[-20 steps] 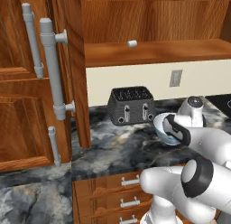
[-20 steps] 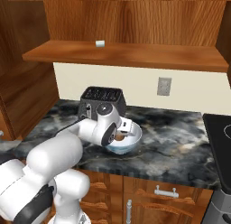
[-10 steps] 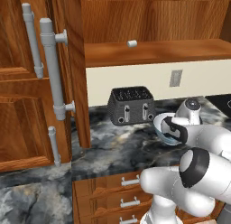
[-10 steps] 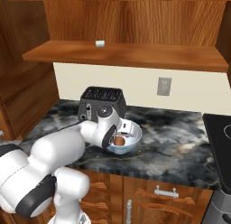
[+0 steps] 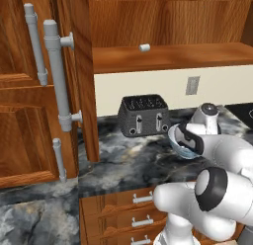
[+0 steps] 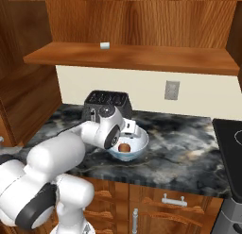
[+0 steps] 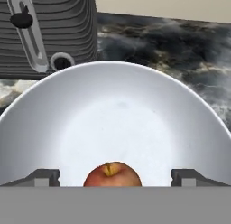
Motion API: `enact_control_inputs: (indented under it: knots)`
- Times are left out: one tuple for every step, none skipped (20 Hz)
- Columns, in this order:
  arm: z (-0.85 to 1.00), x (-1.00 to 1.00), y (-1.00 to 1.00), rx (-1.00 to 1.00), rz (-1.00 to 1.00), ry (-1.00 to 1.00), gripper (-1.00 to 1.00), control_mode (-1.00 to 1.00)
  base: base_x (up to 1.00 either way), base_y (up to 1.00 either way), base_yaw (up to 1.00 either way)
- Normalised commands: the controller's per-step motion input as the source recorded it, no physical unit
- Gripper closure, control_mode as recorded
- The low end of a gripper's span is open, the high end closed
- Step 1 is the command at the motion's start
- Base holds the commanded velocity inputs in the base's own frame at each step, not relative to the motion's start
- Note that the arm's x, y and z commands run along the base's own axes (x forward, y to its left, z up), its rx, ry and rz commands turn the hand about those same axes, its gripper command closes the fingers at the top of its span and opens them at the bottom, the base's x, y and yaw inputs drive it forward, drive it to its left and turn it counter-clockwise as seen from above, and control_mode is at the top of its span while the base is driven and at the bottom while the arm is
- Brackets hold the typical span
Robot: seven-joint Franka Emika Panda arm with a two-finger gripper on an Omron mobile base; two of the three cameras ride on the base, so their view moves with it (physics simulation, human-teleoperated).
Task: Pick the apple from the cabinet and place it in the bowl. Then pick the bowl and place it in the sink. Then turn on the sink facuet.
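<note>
The apple lies on the bottom of the white bowl, free between my two widely spread fingertips. My gripper is open and points down into the bowl from just above it. In the right base view the apple sits in the bowl on the dark marble counter, with the gripper over its far rim. From the left base view my forearm covers most of the bowl. The wooden cabinet stands open above. Sink and faucet are out of view.
A black toaster stands right behind the bowl against the wall. A small pale grey cylinder rests on the cabinet shelf. The open door with grey bar handles juts out at the left. Drawers run under the counter.
The apple has dropped a little and now rests low in the bowl, showing more plainly between the fingers. The hand has hardly moved.
</note>
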Motion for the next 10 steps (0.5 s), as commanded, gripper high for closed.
enact_control_inputs:
  knots:
    - [0.11, -0.25, 0.69, -0.13, 0.08, 0.06, -1.00, -1.00, 0.00, 0.00, 0.00]
    - [0.00, -0.18, 0.89, -0.19, 0.08, 0.10, -1.00, -1.00, 0.00, 0.00, 0.00]
    - [0.00, -0.16, 0.95, -0.21, 0.07, 0.11, -1.00, -1.00, 0.00, 0.00, 0.00]
    - [0.00, -0.14, 0.74, -0.15, 0.06, 0.11, -1.00, -1.00, 0.00, 0.00, 0.00]
    - [0.00, -0.09, 0.64, -0.13, 0.05, 0.10, -1.00, -1.00, 0.00, 0.00, 0.00]
    - [0.00, 0.00, 0.68, -0.15, 0.04, 0.13, -1.00, -1.00, 0.00, 0.00, 0.00]
    - [0.00, 0.00, 0.55, -0.13, 0.04, 0.16, -1.00, -1.00, 0.00, 0.00, 0.00]
    - [-0.22, 0.00, 0.49, -0.15, 0.05, 0.20, -1.00, -1.00, 0.00, 0.00, 0.00]
    - [-0.23, 0.00, 0.34, -0.13, 0.04, 0.21, -1.00, -1.00, 0.00, 0.00, 0.00]
    - [-0.26, 0.00, 0.12, -0.08, 0.03, 0.20, -1.00, -1.00, 0.00, 0.00, 0.00]
